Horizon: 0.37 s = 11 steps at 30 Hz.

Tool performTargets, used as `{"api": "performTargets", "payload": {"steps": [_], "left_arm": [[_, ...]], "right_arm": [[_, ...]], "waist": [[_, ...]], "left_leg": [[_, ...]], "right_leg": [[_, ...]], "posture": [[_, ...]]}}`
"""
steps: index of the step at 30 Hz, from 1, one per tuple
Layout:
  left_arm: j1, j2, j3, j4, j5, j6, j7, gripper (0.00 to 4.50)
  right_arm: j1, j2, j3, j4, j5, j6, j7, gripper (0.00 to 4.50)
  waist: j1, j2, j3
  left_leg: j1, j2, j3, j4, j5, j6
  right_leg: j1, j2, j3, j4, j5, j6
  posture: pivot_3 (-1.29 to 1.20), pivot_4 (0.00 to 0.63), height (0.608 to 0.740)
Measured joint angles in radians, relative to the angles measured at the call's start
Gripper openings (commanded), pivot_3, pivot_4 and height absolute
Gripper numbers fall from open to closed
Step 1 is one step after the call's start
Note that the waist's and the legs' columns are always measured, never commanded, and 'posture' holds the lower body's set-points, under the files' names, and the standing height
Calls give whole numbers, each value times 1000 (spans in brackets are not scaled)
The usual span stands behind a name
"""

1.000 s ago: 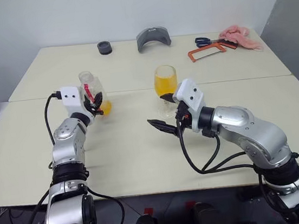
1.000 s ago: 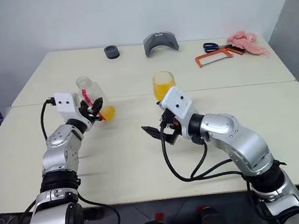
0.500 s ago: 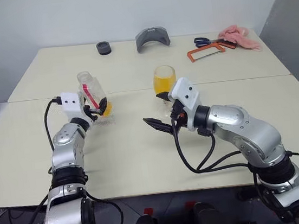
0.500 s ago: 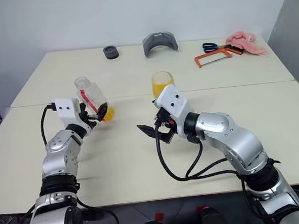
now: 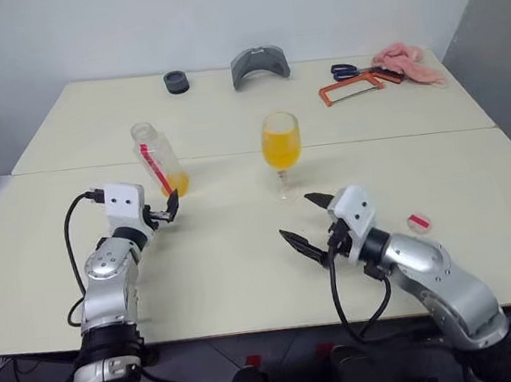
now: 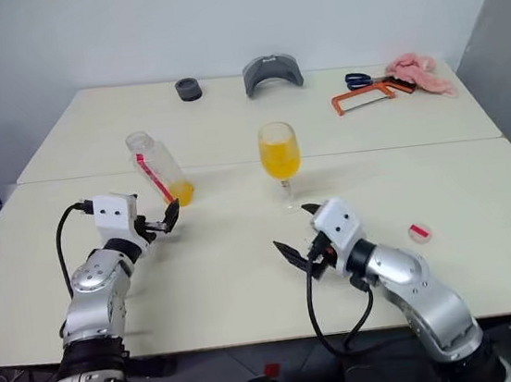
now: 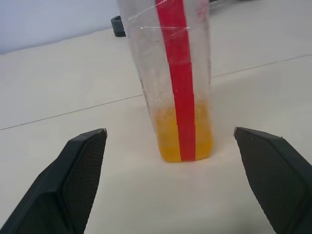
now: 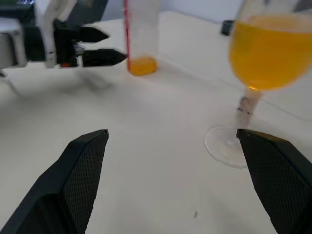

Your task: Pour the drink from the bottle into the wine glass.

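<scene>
A: Left eye view: where does the bottle [image 5: 158, 160] stand?

B: Upright on the table [image 5: 226, 250], uncapped, with a red stripe down its side and a little of the drink [image 7: 183, 135] left at its bottom. The left gripper [image 5: 166, 210] sits just short of it, fingers spread wide and holding nothing; in the left wrist view the bottle shows between the two fingers but apart from both.

A: And the wine glass [image 5: 282, 149]?

B: It stands on its foot near the table's middle, its bowl mostly full of orange-yellow liquid. The right gripper [image 5: 308, 225] hovers nearer the robot, its jaws wide apart and empty, clear of the glass.

A: Anything else close by?

B: A small pinkish-red cap [image 5: 417, 222] lies on the table to the right of the right arm.
</scene>
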Motion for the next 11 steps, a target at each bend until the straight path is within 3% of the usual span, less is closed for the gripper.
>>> {"api": "performTargets", "payload": {"steps": [5,11], "left_arm": [[106,-22,3,-128,-49,54,-11,4475],[147,-59,0,-206,-109,88,-51,4475]], "right_arm": [[142,45,-100,164,-80,-247,-83,4500],[177,88,-136,222,-92,-356,-103,4500]], "waist": [[14,0,0],[15,1,0]], "left_leg": [[4,0,0,-1,0,0],[4,1,0,-1,0,0]], "right_leg": [[6,2,-1,-4,0,0],[6,2,0,-4,0,0]], "posture": [[0,150,740],[0,150,740]]}}
